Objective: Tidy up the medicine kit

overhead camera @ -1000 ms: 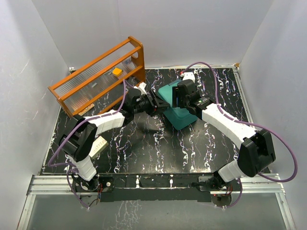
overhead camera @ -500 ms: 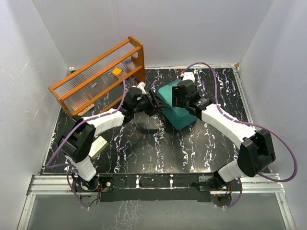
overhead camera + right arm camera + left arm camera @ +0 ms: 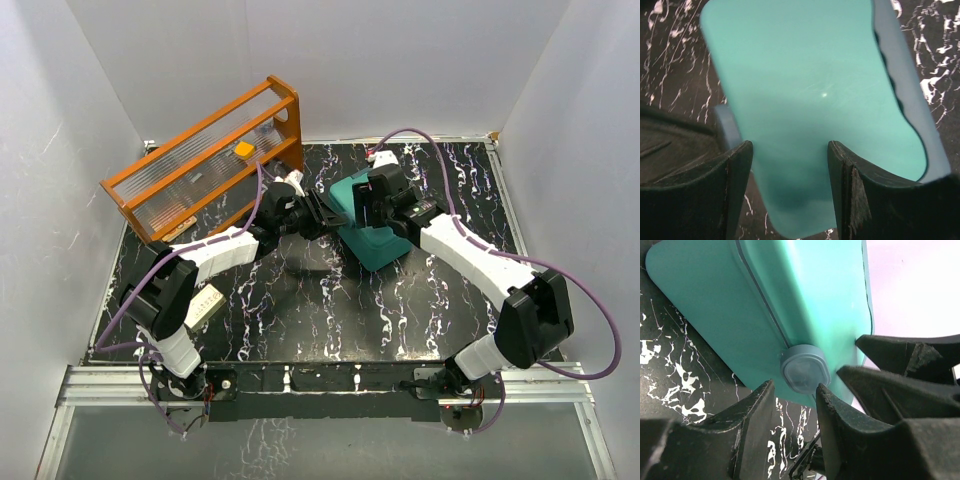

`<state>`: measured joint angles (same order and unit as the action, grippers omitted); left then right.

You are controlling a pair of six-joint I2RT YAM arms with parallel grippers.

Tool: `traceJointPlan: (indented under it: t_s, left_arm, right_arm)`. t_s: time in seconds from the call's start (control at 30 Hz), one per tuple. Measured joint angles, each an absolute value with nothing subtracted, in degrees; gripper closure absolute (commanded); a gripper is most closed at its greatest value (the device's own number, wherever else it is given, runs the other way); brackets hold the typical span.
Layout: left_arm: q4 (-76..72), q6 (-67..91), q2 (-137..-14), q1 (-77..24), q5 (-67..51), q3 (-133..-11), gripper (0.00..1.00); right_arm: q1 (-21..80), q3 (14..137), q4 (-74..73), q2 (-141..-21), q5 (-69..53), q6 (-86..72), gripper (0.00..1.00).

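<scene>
The black marbled table (image 3: 300,320) is carrying everything. The orange rack (image 3: 200,165) is standing apart from both pairs of jaws, on the outer side of the left ones. The medicine kit (image 3: 375,245) is lying directly under the right jaws and just in front of the left ones.

The right gripper (image 3: 790,145) is hanging over the teal lid with its jaws released and wide. I cannot tell whether the fingers are touching the lid. I am judging that it is there to steady the box.

The left gripper (image 3: 795,388) is pointing at the side of the kit, its jaws parted by a narrow gap and grasping nothing. The small blue-grey latch (image 3: 805,369) is sitting just beyond this gap, so these jaws are probably being lined up to work it.
</scene>
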<state>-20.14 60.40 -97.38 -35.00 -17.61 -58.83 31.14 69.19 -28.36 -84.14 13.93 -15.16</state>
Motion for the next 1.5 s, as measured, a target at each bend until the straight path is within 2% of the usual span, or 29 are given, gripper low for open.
traceJointPlan:
  t_s: [0.3,0.67,0.87,1.13,1.23,1.4,1.5]
  left_arm:
    - [-20.2,59.4,-97.4,-35.0,-17.6,-58.8,0.66]
    - [-20.3,58.9,-97.7,-35.0,-17.6,-58.8,0.71]
    - [-20.1,58.5,-98.7,-35.0,-17.6,-58.8,0.71]
    - [-20.1,58.1,-98.9,-35.0,-17.8,-58.8,0.70]
    - [-20.1,58.0,-98.9,-35.0,-18.0,-58.8,0.70]
    - [-19.7,57.6,-98.9,-34.9,-18.0,-58.8,0.70]
    - [-19.4,57.4,-99.3,-35.0,-17.9,-58.8,0.70]
  right_arm:
    - [33.9,71.1,-31.4,-84.9,10.9,-12.0,0.41]
    - [34.1,74.9,-31.2,-88.9,11.0,-12.1,0.50]
    - [35.1,76.2,-30.9,-90.3,12.7,-12.0,0.70]
    - [37.5,76.8,-30.8,-91.2,15.1,-11.6,0.83]
    - [38.4,76.9,-30.8,-91.4,16.5,-11.4,0.84]
    - [40.3,77.1,-30.8,-92.2,19.8,-10.9,0.77]
    - [41.4,77.1,-31.7,-92.9,21.6,-10.8,0.77]
